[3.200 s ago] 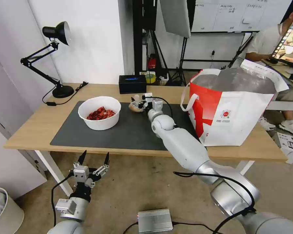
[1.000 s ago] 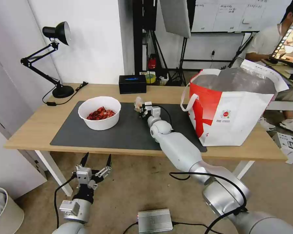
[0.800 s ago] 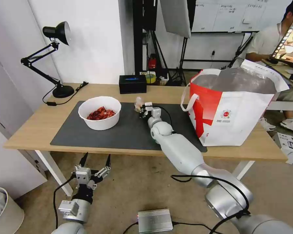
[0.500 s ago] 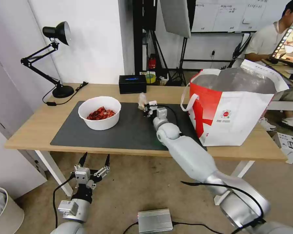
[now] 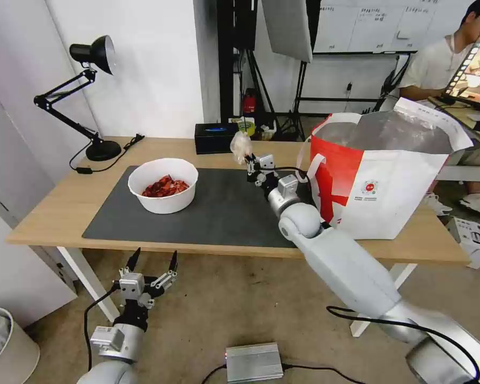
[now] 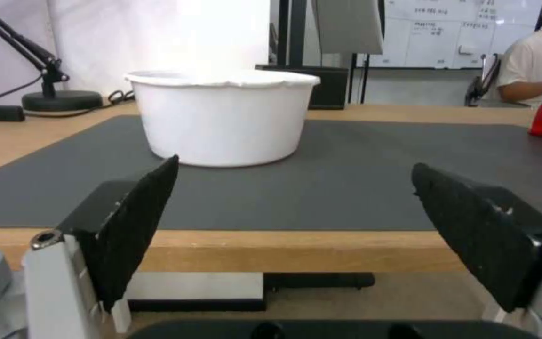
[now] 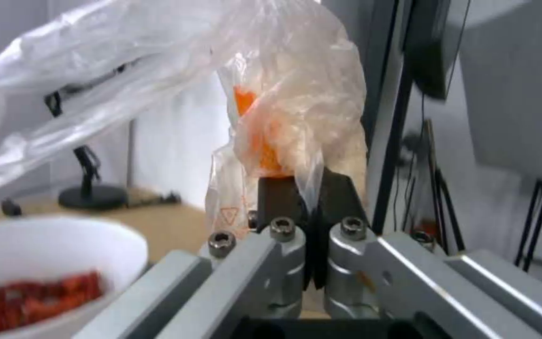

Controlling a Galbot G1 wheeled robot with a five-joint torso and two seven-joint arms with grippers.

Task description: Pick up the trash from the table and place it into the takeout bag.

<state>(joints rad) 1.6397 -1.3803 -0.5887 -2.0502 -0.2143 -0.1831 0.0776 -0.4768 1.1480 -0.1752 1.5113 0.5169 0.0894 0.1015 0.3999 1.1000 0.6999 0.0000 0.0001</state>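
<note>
My right gripper (image 5: 250,159) (image 7: 306,188) is shut on the small clear bag (image 5: 241,144) (image 7: 283,94), holding it in the air above the dark grey mat (image 5: 213,213), left of the takeout bag (image 5: 389,176). That white and red bag stands open on the right of the table (image 5: 48,213), its foil lining showing. The white bowl of red shells (image 5: 163,185) (image 6: 221,115) (image 7: 39,278) sits on the mat's left part. My left gripper (image 5: 150,261) (image 6: 296,221) is open, in front of the table's front edge, level with the bowl.
A black desk lamp (image 5: 90,96) stands at the table's back left with its cord beside it. A black box (image 5: 216,137) sits at the back edge. A grey device (image 5: 253,361) lies on the floor, and a person sits behind the takeout bag.
My right gripper has lifted the small clear bag off the mat and carried it up and to the right, toward the takeout bag. The left arm has stayed put.
</note>
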